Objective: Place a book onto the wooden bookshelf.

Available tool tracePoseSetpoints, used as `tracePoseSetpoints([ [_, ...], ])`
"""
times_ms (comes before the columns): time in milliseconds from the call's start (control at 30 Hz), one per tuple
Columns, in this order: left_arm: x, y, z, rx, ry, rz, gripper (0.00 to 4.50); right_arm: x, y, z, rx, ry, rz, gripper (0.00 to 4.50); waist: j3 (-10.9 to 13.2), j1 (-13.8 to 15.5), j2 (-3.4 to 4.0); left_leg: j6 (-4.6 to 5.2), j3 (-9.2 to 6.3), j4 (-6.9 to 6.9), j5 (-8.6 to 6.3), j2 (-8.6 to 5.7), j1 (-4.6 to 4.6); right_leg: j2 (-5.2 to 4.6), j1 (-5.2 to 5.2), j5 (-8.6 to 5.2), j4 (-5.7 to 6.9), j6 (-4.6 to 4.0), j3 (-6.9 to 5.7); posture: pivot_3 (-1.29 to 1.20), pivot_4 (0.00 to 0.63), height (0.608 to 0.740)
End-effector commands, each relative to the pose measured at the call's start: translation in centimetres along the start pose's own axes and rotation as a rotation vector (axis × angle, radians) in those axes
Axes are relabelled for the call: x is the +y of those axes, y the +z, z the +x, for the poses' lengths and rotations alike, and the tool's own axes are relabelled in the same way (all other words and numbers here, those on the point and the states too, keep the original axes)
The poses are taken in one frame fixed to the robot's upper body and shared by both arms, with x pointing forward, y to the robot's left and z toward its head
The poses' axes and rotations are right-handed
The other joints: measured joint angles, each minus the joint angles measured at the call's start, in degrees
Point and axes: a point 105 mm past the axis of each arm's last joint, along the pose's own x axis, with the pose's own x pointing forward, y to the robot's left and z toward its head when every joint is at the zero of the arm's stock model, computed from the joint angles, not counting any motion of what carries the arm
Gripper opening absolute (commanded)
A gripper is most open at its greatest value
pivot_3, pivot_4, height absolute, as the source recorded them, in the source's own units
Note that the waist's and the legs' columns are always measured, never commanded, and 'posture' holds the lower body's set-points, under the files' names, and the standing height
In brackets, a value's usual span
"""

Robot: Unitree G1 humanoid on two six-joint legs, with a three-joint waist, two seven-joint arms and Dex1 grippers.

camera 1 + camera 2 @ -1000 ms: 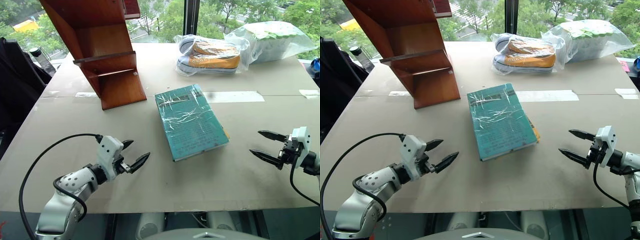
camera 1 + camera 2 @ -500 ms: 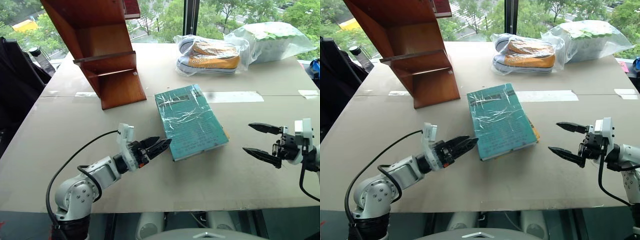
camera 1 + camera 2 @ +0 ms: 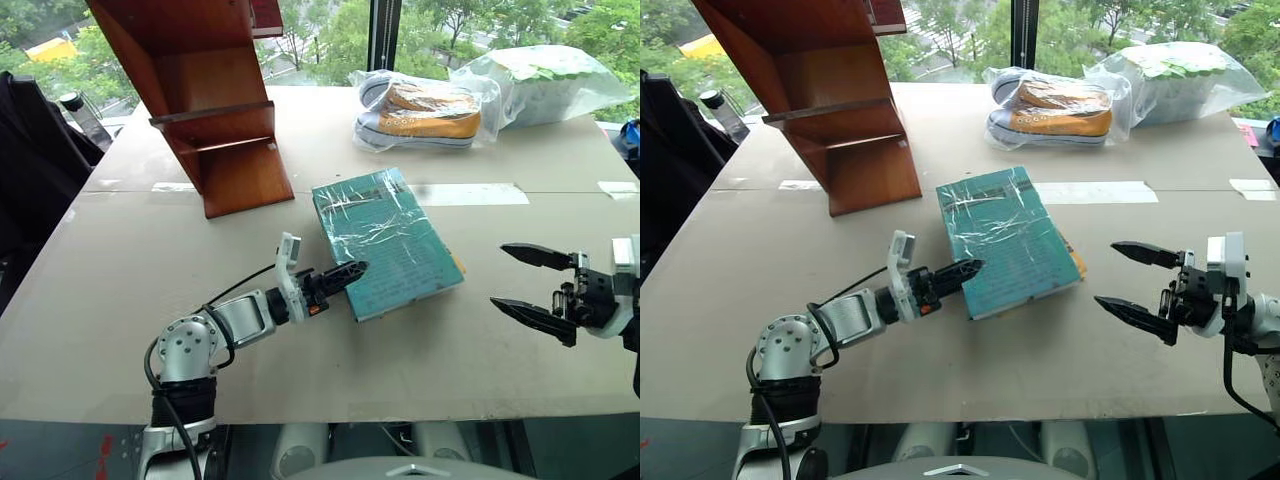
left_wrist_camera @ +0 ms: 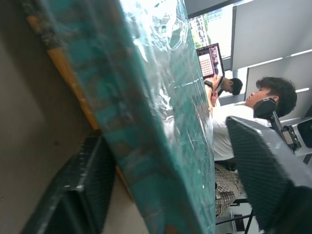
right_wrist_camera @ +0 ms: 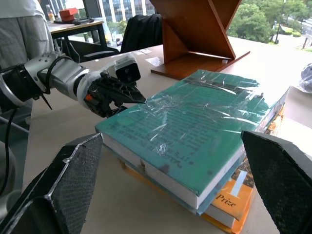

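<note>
So the thick teal-green book [image 3: 388, 240] wrapped in shiny clear plastic is lying flat in the middle of the beige counter [image 3: 130, 290], stacked on a thinner yellow-orange book [image 5: 229, 202] that pokes out underneath; the left pincer [image 3: 343, 274] is right at the left edge of the teal book, one black finger over the cover and the other down by the counter beside the book's edge, so the edge sits between the fingers, though I can't tell if it's actually squeezing; the right pincer [image 3: 530, 287] hangs off to the right of the book, well apart from it, fingers spread wide with nothing in them; the tall reddish-brown polished wooden bookshelf [image 3: 205, 105] with slanted sides stands at the back left of the counter; further back there's an orange sneaker in a clear plastic bag [image 3: 422, 108], and another clear bag with something pale green [image 3: 545, 78] next to it.
</note>
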Motion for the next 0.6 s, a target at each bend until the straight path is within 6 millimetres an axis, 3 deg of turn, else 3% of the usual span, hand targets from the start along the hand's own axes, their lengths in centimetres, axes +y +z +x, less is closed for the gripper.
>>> tracePoseSetpoints([
  [33,-1.1,0.5,0.3,-0.014,-0.052,-0.013,1.67,0.3,1.2,-0.2,-0.022,-0.007,-0.036,4.5,0.01,0.0,-0.01,0.0,0.0,0.0,0.0,0.0,0.0,0.0,0.0,0.04,0.0,-0.06,0.0,0.0,0.15,0.693],
  [133,-1.3,0.7,0.2,-0.024,-0.055,-0.022,0.18,0.2,1.2,-0.2,-0.009,-0.01,-0.04,4.5,0.0,0.01,-0.01,0.0,0.01,0.0,0.0,0.0,0.01,-0.01,0.0,0.05,0.0,-0.08,0.01,0.0,0.15,0.693],
  [233,-1.9,1.0,0.0,-0.04,-0.071,-0.015,0.09,0.1,1.3,0.0,-0.008,-0.009,-0.042,4.5,0.0,0.02,-0.01,0.0,0.01,0.0,0.0,0.0,0.01,-0.01,0.0,0.05,0.0,-0.09,0.01,0.0,0.15,0.693],
  [367,-6.0,2.8,-0.5,-0.137,-0.187,0.137,0.09,-0.6,1.8,0.4,-0.035,-0.025,-0.06,4.5,0.03,-0.01,-0.05,0.0,0.01,0.0,0.0,-0.01,-0.01,-0.01,0.0,0.06,0.0,-0.1,0.02,0.0,0.15,0.693],
  [467,-8.9,3.1,-0.4,-0.121,-0.172,0.486,0.09,-1.5,2.6,0.6,-0.079,-0.053,-0.073,4.5,0.05,0.03,-0.09,-0.01,0.03,0.01,0.0,-0.01,-0.03,-0.01,-0.01,0.07,-0.01,-0.12,0.01,0.0,0.15,0.693],
  [600,-13.0,5.1,0.5,-0.127,-0.108,1.158,0.09,-3.4,4.0,0.9,-0.156,-0.096,-0.097,4.5,0.06,0.21,-0.09,-0.1,0.2,0.01,0.06,-0.04,-0.06,0.08,0.0,0.07,-0.02,-0.14,-0.05,0.0,0.15,0.693],
])
